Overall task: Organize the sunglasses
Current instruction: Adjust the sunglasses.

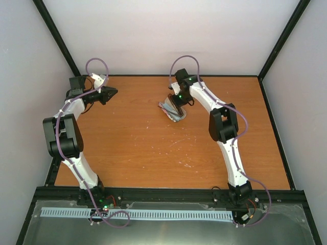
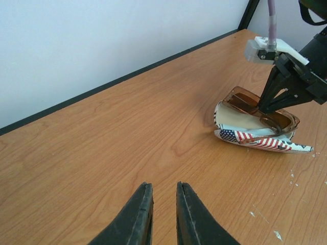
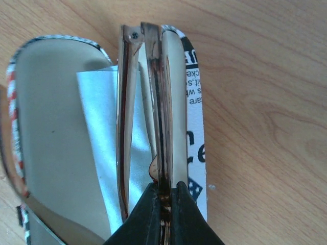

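Sunglasses: the sunglasses are standing on edge in the open mouth of the glasses case, far of the tabletop's middle; the thin, glossy, reddish-brown translucent frame is showing amber lenses from the left wrist view.

Right end effector: the right end effector is pinching the frame of the sunglasses between its black fingertips, clenched tight on the plastic and reaching down over the case.

Left end effector: the left end effector is hovering low over bare wood, well apart from the case, its two tapered black fingers parted by only a narrow slit and gripping nothing; from above it is sitting near the far left corner.

Glasses case: the soft oblong case is lying gaping open, its outside printed with stars, red-white stripes and some lettering, its lining plain cream.

Cloth: a smooth pale blue-grey cloth is lying flat inside the case, just beside the sunglasses.

Tabletop: the orange-brown wood-grain laminate tabletop is carrying small white flecks near the case.

Edges: a black rail is running along the far edge under the white wall; wide bare wood is lying between the case and the near edge.
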Robot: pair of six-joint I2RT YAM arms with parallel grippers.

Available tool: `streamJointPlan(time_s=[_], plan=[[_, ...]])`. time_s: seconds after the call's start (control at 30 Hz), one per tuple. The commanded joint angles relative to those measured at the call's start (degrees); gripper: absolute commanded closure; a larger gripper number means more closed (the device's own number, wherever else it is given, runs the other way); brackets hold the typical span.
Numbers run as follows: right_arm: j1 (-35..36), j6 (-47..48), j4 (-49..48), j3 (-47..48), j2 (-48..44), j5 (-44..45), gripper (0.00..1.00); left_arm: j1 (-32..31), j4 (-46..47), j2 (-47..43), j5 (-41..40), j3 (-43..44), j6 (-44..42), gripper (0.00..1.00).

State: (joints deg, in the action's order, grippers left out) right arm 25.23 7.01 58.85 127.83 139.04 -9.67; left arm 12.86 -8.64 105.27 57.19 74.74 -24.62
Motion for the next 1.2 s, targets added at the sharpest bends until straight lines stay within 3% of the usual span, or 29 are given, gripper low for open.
streamJointPlan(time_s=[0.0, 0.6, 0.73, 0.97, 1.17], plan=[[-0.9, -3.4, -4.1, -4.2, -2.1, 0.0, 0.97, 0.5, -0.1, 0.0, 1.3, 2.1, -1.3, 0.84], [-2.2, -3.9, -10.0, -7.0, -8.7, -10.2, 0.97, 0.5, -2.2, 0.1, 2.8, 2.9, -1.5, 0.84], [-2.7, -4.2, -12.7, -8.6, -11.7, -14.6, 0.97, -0.3, -6.6, -1.0, 9.1, 5.0, -3.8, 0.97], [-4.0, -4.4, -13.4, -7.7, -14.4, -26.9, 0.97, -7.0, -17.5, -4.7, 20.4, 8.2, -9.8, 0.99], [-4.2, -5.0, -12.9, -7.2, -13.8, -36.3, 0.97, -16.2, -16.6, -12.7, 24.6, 4.8, -9.8, 0.99]])
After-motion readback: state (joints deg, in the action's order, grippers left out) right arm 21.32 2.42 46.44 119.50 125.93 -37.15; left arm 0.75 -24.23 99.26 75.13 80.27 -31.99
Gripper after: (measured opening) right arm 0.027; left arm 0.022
